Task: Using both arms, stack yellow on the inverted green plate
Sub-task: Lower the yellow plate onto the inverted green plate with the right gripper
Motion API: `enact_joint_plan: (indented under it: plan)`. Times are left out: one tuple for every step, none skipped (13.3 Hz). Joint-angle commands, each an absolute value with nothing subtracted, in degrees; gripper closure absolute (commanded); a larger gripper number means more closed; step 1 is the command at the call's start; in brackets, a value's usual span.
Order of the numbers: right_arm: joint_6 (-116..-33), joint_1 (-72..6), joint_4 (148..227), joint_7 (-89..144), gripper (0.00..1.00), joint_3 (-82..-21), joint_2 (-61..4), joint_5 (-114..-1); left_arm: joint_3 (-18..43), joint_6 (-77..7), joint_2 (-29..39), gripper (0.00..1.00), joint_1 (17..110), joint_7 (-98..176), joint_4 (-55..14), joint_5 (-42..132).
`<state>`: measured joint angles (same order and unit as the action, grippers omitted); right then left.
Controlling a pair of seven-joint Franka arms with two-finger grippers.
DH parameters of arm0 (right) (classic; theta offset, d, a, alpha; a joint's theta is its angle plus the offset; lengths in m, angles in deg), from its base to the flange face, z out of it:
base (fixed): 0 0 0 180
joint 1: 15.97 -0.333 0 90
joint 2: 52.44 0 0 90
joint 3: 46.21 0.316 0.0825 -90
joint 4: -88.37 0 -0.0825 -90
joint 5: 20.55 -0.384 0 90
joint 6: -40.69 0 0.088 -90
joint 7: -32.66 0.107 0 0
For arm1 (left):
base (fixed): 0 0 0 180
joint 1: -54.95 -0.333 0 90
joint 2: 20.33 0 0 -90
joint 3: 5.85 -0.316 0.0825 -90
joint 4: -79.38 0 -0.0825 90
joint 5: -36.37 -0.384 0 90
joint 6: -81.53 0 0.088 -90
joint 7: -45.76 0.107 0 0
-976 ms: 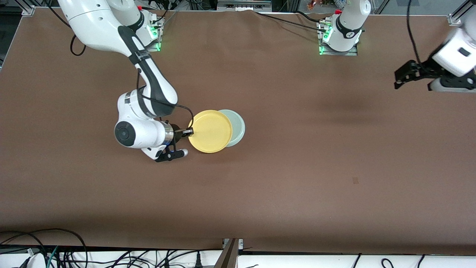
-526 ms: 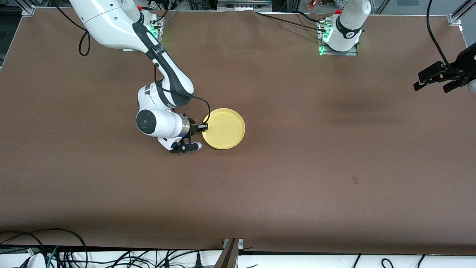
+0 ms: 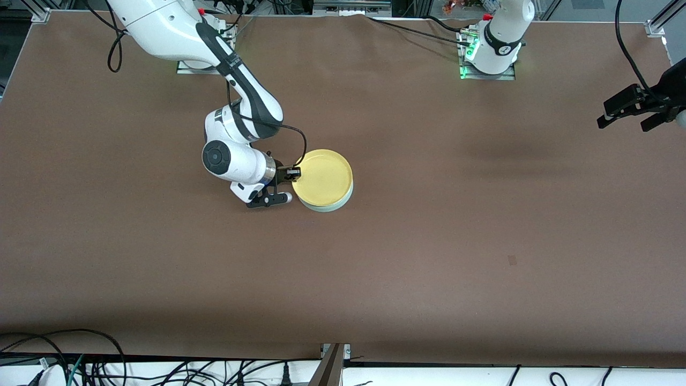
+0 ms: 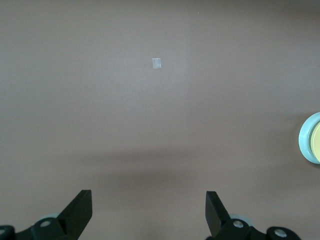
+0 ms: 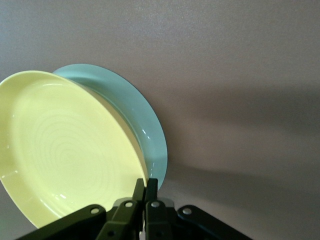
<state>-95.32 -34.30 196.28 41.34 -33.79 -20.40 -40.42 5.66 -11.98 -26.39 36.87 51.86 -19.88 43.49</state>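
Note:
The yellow plate (image 3: 323,177) sits right way up on the pale green plate (image 3: 328,207), whose rim shows as a thin band beneath it on the side nearer the front camera. My right gripper (image 3: 292,172) is shut on the yellow plate's rim at the edge toward the right arm's end. In the right wrist view the yellow plate (image 5: 65,150) lies over the green plate (image 5: 142,125), pinched in my right gripper (image 5: 146,184). My left gripper (image 3: 624,112) is open and empty, high over the left arm's end of the table. The left wrist view shows my left gripper (image 4: 149,205) over bare table and the plates (image 4: 312,137) at its edge.
The brown table cover (image 3: 429,241) spreads wide around the plates. A small pale square mark (image 3: 512,260) lies on it nearer the front camera, also seen in the left wrist view (image 4: 157,63). Cables (image 3: 80,364) run along the front edge.
My right gripper carried the yellow plate toward the left arm's end, over the green plate, then lowered it so the green rim shows beneath. My left arm drew back toward the table's end.

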Motion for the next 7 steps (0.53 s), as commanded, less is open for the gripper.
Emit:
enact_joint_plan:
  plan:
    - [-98.95, -35.99, 198.05, 41.71, 1.00, -33.65, -21.33, -41.38, 6.27, -11.11, -26.13, 0.00, 36.23, 52.35, -19.41, 43.14]
    - [-99.40, -36.27, 198.06, 41.97, 1.00, -33.73, -20.98, -41.38, 6.36, -11.11, -26.13, 0.00, 36.23, 52.52, -19.41, 43.14]
    - [-99.67, -36.36, 198.06, 41.98, 1.00, -33.73, -20.54, -41.46, 6.36, -11.20, -26.13, 0.00, 36.31, 52.79, -19.32, 43.05]
    - [-99.84, -36.36, 198.06, 41.89, 1.00, -33.73, -20.54, -41.38, 6.45, -11.20, -26.04, 0.00, 36.40, 52.88, -18.80, 42.70]
    - [-99.93, -36.36, 198.14, 41.89, 1.00, -33.73, -20.27, -41.38, 6.54, -11.11, -26.04, 0.00, 36.58, 52.88, -18.53, 42.70]
    - [-99.93, -36.36, 198.23, 41.89, 1.00, -33.73, -20.27, -41.38, 6.45, -11.37, -26.30, 0.00, 36.58, 53.05, -18.88, 42.70]
    - [-99.93, -36.27, 198.23, 41.89, 1.00, -33.82, -20.18, -41.38, 6.45, -11.11, -26.39, 0.00, 36.66, 52.88, -18.71, 42.70]
